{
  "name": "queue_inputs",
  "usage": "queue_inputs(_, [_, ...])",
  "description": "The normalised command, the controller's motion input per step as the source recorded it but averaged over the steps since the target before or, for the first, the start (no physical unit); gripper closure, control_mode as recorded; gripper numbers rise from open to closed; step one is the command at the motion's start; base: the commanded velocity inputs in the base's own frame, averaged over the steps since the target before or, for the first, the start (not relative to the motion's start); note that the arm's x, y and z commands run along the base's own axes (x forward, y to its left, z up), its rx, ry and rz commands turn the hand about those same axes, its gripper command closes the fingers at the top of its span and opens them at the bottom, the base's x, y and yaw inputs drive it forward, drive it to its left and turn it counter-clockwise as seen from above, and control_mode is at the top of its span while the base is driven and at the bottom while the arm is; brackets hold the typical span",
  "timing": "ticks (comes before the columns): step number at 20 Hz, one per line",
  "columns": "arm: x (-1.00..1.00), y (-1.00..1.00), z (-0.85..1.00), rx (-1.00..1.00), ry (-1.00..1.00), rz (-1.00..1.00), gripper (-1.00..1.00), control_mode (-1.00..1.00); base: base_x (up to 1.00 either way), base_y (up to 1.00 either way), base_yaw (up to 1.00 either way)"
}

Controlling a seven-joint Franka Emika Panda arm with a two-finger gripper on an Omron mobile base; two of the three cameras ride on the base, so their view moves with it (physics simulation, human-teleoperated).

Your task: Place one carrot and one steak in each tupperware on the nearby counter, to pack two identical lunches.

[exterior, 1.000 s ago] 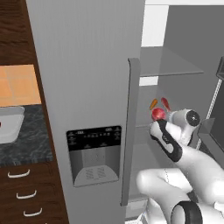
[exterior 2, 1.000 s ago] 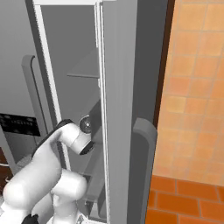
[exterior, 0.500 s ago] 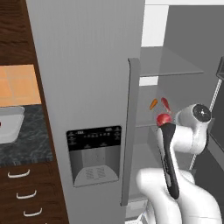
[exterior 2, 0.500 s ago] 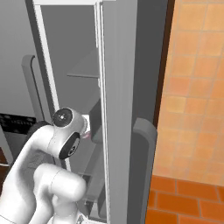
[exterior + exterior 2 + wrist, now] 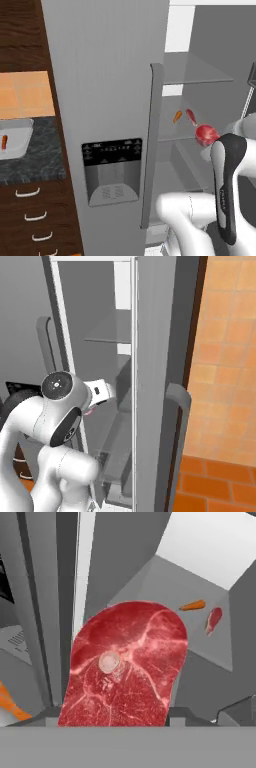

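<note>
The end effector (image 5: 207, 137) grips a steak (image 5: 125, 667) at the open fridge compartment, jaws closed on the slab's lower end; in the hand view the meat stands up in front of the camera, in the left base view it shows as a red lump at the wrist.

Step in hand, as judged: carry the steak out of the fridge to a tupperware (image 5: 12, 140) on the worktop (image 5: 30, 160) to the left. The closed fridge door and its long handle (image 5: 150, 150) stand between the arm and the worktop, so the withdrawal should clear the door edge before swinging left. The grip takes one end only; a slow swing should limit any pivot of the slab.

Still on the fridge shelf (image 5: 175, 135): one carrot (image 5: 177, 117) and a second steak (image 5: 191, 116), just beside each other, apart. Another carrot (image 5: 4, 142) already lies in the tupperware.

Materials: steak flat, rounded, marbled red-pink, with a pale round bone mark; carrots smooth, tapered, orange; shelves translucent grey; worktop dark marbled stone; tupperware light grey, raised rim.
</note>
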Motion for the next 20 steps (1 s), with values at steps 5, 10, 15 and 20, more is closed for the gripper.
queue_inputs(5, [0.0,0.0,0.0,0.0,0.0,0.0,1.0,1.0,-0.85,0.98,0.15])
queue_inputs(10, [0.0,0.0,0.0,0.0,0.0,0.0,1.0,1.0,-0.11,1.0,0.1])
queue_inputs(15, [0.0,0.0,0.0,0.0,0.0,0.0,1.0,1.0,0.31,1.0,0.04])
queue_inputs(20, [0.0,0.0,0.0,0.0,0.0,0.0,1.0,1.0,0.77,1.0,-0.01])
